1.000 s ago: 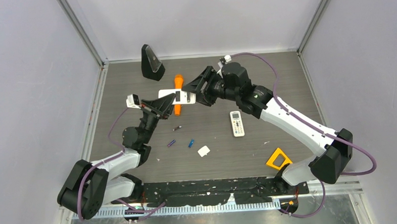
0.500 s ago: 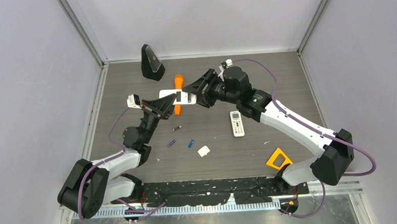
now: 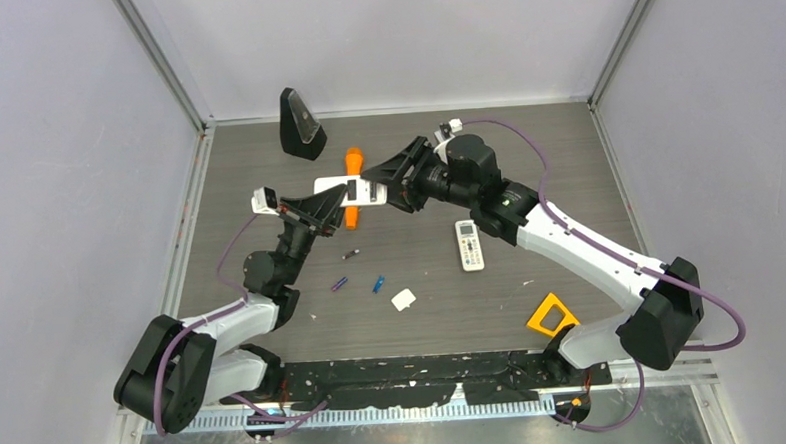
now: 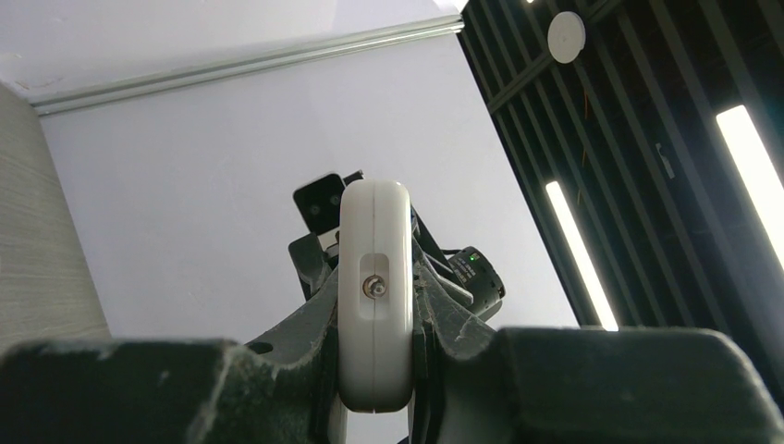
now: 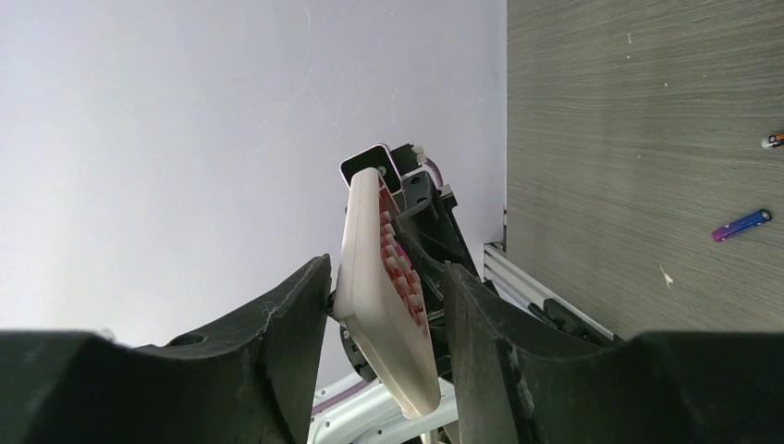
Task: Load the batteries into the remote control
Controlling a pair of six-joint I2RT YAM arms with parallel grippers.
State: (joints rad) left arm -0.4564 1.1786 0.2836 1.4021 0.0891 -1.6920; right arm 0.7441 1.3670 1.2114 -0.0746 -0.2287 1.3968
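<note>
1. Remote (image 3: 349, 191), a white one, is up off the table (image 3: 557, 165), its length running between the two arms over the far-left part of the surface.
2. Left gripper (image 3: 318, 207) is clamped tight on the remote's left end. In the left wrist view the white body sits edge-on between the fingers (image 4: 305, 324), pressed from both sides.
3. Right gripper (image 3: 381, 189) has its jaws partly spread around the opposite end. One finger (image 5: 296, 314) lies against the remote's plain back and a thin gap shows on the button side, so I cannot tell whether it truly grips.
4. Batteries (image 3: 340, 282) lie loose on the table, nearer the arm bases than the raised remote: a dark battery (image 3: 350, 254) closest to it, then a purple battery (image 3: 340, 282) and a blue battery (image 3: 379, 284), none touching.
5. Small white piece (image 3: 404, 300) rests just right of the blue battery.
6. Second remote (image 3: 469, 245) lies flat on the table beside the right arm.
7. Orange tube (image 3: 352, 164) lies on the table beneath the raised remote.
</note>
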